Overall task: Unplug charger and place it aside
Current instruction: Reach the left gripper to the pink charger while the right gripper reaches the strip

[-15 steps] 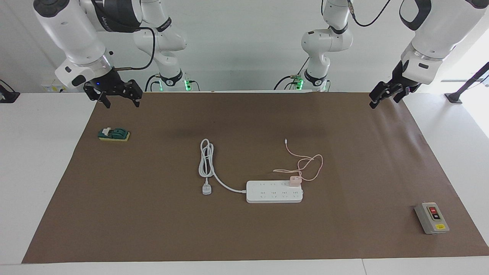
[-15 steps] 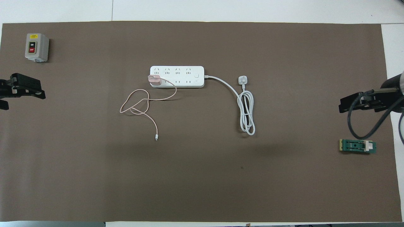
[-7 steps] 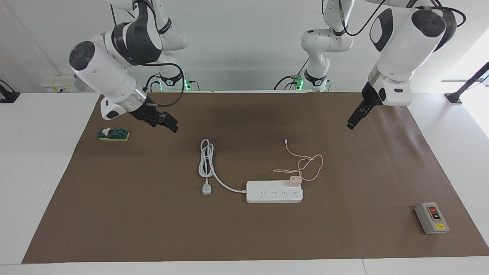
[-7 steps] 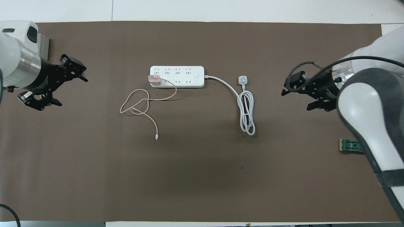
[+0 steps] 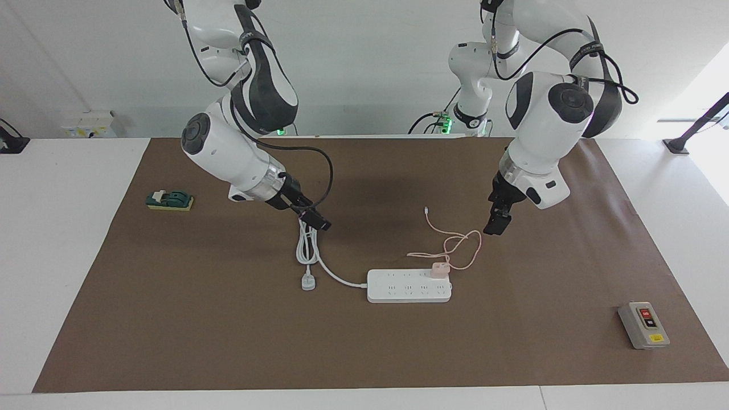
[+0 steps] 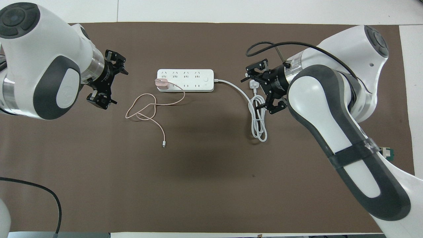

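Both of my arms have swung in from the ends of the table toward the middle since a moment ago. Now my left gripper [image 5: 494, 223] hangs in the air over the brown mat [image 5: 228, 319], just beside the loops of the pink cable [image 5: 464, 250], toward the left arm's end. Its fingers are spread apart and hold nothing. My right gripper [image 5: 316, 219] hangs over the coiled white cord [image 5: 306, 242] near the white plug [image 5: 308, 282]. Its fingers are apart too, and they hold nothing.

The charger [image 5: 439, 269] is still plugged in. It sits in the power strip [image 5: 408, 286], at the end of the strip toward my left arm, on the row nearer to me. Its pink cable curls on the mat nearer to me than the strip.

A grey switch box [image 5: 643, 324] sits at my left arm's end of the mat, farther from me. A small green block [image 5: 170, 200] sits at my right arm's end.
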`<state>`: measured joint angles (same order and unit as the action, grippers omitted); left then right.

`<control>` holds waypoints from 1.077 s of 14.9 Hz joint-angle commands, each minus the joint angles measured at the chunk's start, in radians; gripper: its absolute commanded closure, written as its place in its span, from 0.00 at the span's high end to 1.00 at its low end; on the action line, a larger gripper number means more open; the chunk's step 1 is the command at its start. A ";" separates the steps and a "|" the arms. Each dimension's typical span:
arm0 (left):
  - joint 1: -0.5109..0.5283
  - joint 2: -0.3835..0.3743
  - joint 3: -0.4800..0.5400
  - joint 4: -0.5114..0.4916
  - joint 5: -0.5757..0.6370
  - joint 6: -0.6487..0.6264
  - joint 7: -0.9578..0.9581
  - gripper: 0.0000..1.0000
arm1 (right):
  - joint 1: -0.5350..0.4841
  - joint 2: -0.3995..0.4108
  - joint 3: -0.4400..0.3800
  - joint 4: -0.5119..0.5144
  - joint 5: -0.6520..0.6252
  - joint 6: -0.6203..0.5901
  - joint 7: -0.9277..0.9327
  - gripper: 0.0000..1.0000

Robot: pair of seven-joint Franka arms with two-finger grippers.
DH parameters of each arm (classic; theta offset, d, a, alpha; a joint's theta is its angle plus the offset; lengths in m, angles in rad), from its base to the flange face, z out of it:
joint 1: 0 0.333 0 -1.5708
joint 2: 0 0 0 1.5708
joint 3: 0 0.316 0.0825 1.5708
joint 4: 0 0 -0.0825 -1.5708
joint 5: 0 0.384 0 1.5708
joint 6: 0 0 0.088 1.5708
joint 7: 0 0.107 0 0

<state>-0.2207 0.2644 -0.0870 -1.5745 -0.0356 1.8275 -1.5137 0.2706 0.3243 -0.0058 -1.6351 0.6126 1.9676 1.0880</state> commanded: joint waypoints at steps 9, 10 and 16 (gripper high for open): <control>-0.111 0.197 0.018 0.022 0.123 0.219 -0.395 1.00 | 0.064 0.468 0.000 0.438 0.355 0.062 0.309 1.00; -0.112 0.206 0.018 0.025 0.125 0.222 -0.396 1.00 | 0.055 0.502 0.009 0.472 0.372 0.057 0.309 1.00; -0.143 0.286 0.020 0.082 0.137 0.251 -0.405 1.00 | 0.036 0.668 0.053 0.632 0.401 0.020 0.294 1.00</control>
<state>-0.3391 0.4905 -0.0837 -1.5654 0.0736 2.0721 -1.8946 0.3304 0.9086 0.0253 -1.1207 1.0006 2.0288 1.3717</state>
